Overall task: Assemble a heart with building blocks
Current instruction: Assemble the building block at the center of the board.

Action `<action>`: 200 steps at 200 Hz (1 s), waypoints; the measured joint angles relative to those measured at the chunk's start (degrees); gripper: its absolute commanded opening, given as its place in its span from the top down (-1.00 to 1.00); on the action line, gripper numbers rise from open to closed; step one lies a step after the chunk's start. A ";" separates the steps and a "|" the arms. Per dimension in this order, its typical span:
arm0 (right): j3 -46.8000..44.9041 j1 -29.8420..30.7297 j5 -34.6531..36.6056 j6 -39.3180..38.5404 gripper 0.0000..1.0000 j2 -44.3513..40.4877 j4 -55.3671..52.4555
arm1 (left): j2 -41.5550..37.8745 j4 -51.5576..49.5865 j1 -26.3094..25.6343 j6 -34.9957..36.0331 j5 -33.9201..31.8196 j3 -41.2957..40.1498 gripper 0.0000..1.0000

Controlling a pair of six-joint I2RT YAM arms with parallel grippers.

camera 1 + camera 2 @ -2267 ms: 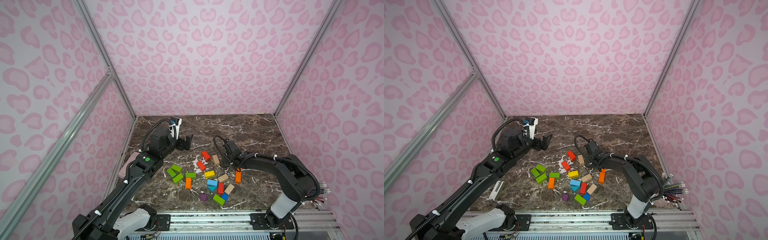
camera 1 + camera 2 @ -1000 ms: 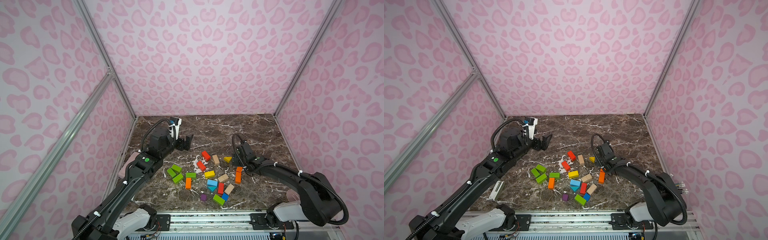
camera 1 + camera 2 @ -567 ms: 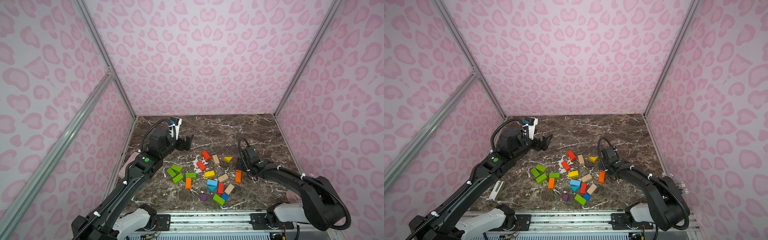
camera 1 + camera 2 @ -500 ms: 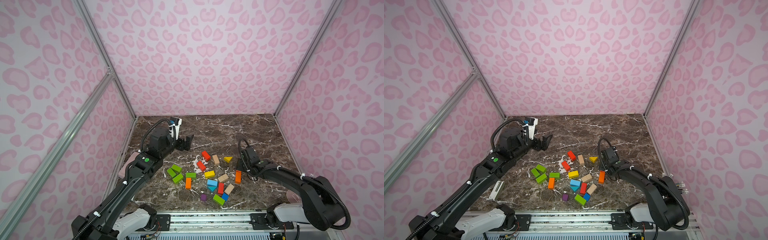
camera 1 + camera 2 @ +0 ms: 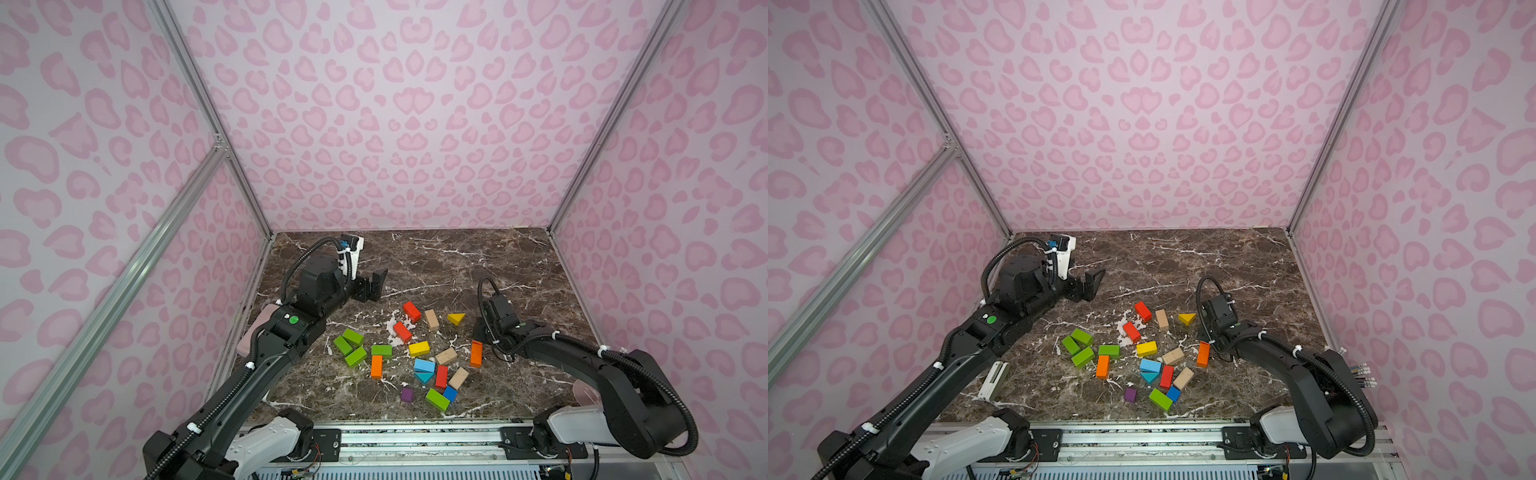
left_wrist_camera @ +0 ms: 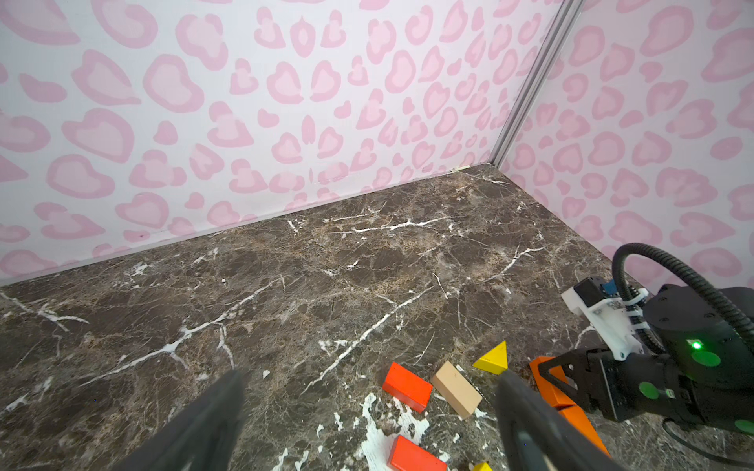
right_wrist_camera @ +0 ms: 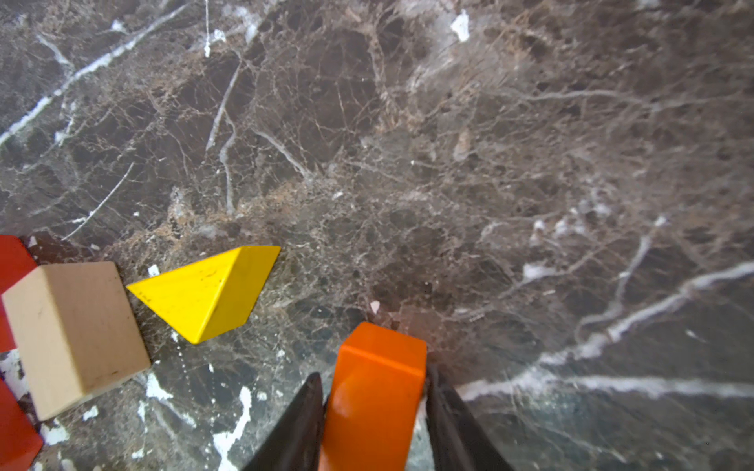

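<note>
Jaws of right gripper (image 7: 374,372) have closed around orange brick (image 7: 377,407).

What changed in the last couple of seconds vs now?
The right gripper set the yellow triangular wooden prism down beside the tan wooden block. It then drew back toward the robot's base and closed on the orange rectangular wooden block. The left gripper stayed open and parked, and the other blocks did not move.
</note>
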 measured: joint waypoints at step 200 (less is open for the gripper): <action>6.14 -1.14 1.31 8.70 0.39 8.61 5.84 | -0.11 -0.02 0.00 0.00 0.39 -0.22 -0.95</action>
